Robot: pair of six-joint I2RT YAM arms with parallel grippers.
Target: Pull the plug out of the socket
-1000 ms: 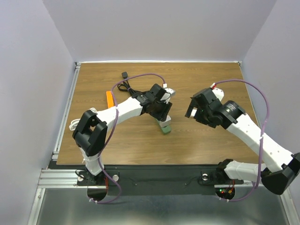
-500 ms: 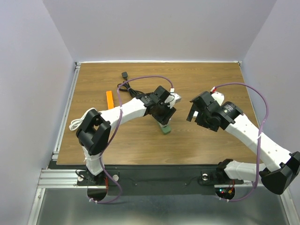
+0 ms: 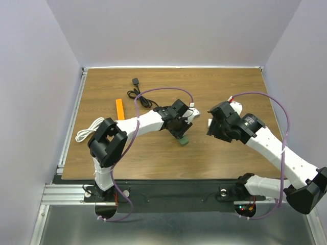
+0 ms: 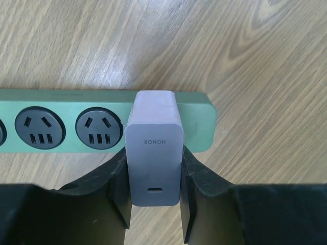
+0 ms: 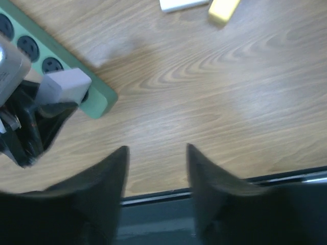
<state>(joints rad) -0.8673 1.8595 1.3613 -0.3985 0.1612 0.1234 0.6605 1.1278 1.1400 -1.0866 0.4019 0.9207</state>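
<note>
The socket [image 4: 61,125] is a long green power strip with round black outlets, lying flat on the wooden table. A grey plug [image 4: 155,153] marked HONOR stands in the outlet at its end. My left gripper [image 4: 155,161] is shut on the plug, one black finger pressed against each side. From above, the left gripper [image 3: 180,127] covers the plug, and only the end of the socket [image 3: 183,141] shows. My right gripper [image 5: 156,153] hovers open and holds nothing. It sits to the right of the socket [image 5: 102,97] and the plug [image 5: 64,87].
An orange bar [image 3: 120,108], a coiled black cord [image 3: 137,93] and a white cable [image 3: 82,135] lie on the left half of the table. A white piece [image 5: 176,5] and a yellow piece [image 5: 224,11] lie further right. The table's near edge [image 5: 214,190] runs under my right fingers.
My left gripper slid toward the end of the strip and closed on the plug. My right gripper's jaws narrowed and it shifted slightly toward the strip.
</note>
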